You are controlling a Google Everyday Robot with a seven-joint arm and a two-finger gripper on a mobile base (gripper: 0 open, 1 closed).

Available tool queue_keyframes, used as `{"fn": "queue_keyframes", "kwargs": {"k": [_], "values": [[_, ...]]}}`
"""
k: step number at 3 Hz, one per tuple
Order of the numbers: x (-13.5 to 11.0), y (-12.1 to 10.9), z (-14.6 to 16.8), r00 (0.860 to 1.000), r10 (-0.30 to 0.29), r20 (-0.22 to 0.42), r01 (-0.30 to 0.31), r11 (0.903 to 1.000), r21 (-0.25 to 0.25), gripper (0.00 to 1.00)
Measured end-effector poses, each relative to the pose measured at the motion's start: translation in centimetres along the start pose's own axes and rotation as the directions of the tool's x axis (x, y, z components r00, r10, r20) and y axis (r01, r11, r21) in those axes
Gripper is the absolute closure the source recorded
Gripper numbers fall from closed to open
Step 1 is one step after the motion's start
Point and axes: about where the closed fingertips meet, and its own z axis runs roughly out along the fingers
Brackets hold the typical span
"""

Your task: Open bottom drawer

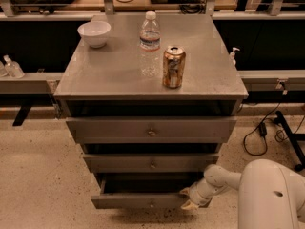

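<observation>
Bottom drawer (138, 201) ajar, interior dark; tool (191, 202) right corner.

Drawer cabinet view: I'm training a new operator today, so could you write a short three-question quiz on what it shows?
1. True or false: the bottom drawer is pulled partly out.
2. Where is the gripper? A) at the top drawer's knob B) at the right end of the bottom drawer's front C) at the middle drawer's knob
3. How many things stand on the cabinet top?

Key
1. True.
2. B.
3. Three: a bowl, a bottle and a can.
</observation>
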Motion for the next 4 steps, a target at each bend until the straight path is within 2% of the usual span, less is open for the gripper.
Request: {"fn": "queue_keyframes", "kwargs": {"k": [1, 2, 3, 4], "values": [[-0.16, 0.12, -0.01, 1.0, -0.002, 0.008, 0.002, 1.0, -0.003, 0.92], [-0.74, 0.62, -0.15, 0.999, -0.022, 0.044, 0.023, 0.9996, -0.019, 1.0], [-0.74, 0.61, -0.15, 0.999, -0.022, 0.044, 0.023, 0.9996, -0.019, 1.0], [-0.74, 0.62, -0.11, 0.999, -0.022, 0.044, 0.023, 0.9995, -0.02, 0.74]]}}
